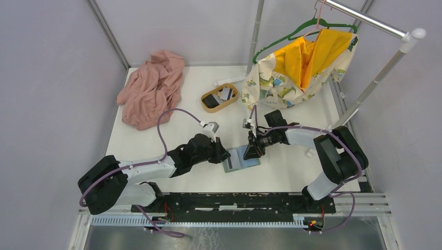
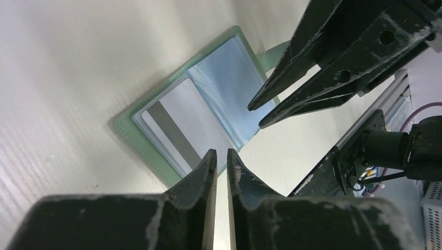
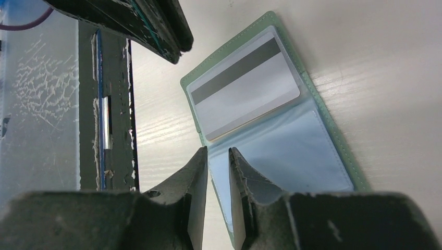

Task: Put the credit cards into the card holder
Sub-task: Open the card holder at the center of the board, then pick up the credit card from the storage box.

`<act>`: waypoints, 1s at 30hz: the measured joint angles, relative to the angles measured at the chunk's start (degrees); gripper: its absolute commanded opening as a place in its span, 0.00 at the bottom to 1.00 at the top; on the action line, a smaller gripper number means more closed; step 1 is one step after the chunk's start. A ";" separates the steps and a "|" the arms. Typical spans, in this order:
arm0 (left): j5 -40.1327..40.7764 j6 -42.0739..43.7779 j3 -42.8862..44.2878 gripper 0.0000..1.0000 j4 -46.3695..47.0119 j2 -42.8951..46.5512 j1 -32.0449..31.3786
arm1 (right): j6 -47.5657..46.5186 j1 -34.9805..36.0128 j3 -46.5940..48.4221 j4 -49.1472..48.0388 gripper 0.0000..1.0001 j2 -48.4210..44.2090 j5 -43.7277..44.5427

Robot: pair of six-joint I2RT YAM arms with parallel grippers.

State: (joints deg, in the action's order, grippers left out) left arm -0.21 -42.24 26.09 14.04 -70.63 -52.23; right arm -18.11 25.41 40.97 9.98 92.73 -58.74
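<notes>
Widest first: we have the white table (image 1: 292, 177), with a heap of pink cloth (image 1: 151, 88) at the far left and a patterned fabric piece (image 1: 302, 67) with yellow lining on a hanger at the far right. Between them sits the oval wooden tray (image 1: 204, 104), and in it we see the credit cards (image 1: 218, 97), one black, one pale.

Closer to the arms, the card holder (image 1: 241, 159) lies open and flat between both grippers. The left gripper (image 1: 223, 155) sits at its left edge, fingers barely apart, only a thin slit between them and nothing in it. The right gripper (image 1: 251, 152) hovers over the other page, fingers set a little wider and just as empty.

On the page nearer the left gripper lies a grey-white card (image 3: 245, 83) with a dark stripe. We cannot tell whether it is fully seated in its sleeve.

Our read on handling: the cards are light, stiff and slick, so pinch a short edge where it lifts off the surface. The holder looks light and floppy. We expect it to slide under a push, so pin its cover.
</notes>
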 measured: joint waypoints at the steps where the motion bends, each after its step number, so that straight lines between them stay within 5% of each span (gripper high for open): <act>1: -0.48 0.02 0.02 0.17 0.52 -0.61 0.00 | -1.03 0.02 0.26 0.72 0.26 0.00 0.04; 10: -2.95 -0.02 0.76 0.16 4.52 -12.90 -0.02 | -11.52 0.44 2.29 7.85 0.27 -4.28 4.61; 14: 0.66 1.95 1.90 0.29 2.69 -11.65 -0.04 | -15.52 0.72 2.43 9.77 0.30 -9.79 9.68; 16: 3.78 4.00 2.95 0.40 -0.15 -9.90 -0.04 | -17.75 0.74 2.40 10.40 0.38 -13.97 13.09; 20: 10.71 9.01 7.67 0.64 -5.16 -6.19 1.25 | -20.83 0.74 2.40 9.46 0.78 -23.17 19.45; 22: 12.24 10.88 11.13 0.71 -6.19 -5.77 3.89 | -22.53 0.74 2.40 7.87 0.78 -26.51 20.72; 26: 10.49 12.26 19.41 0.69 -7.10 -8.74 13.35 | -24.02 0.74 4.76 8.04 0.76 -25.20 19.26; 30: 6.45 14.08 33.77 0.41 -9.53 -20.39 21.81 | -25.70 -0.48 6.84 10.21 0.75 -19.71 16.81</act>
State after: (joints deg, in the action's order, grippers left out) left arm 6.24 -28.16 59.86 4.51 -91.02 -30.41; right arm -43.81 24.93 47.81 20.18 73.01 -41.93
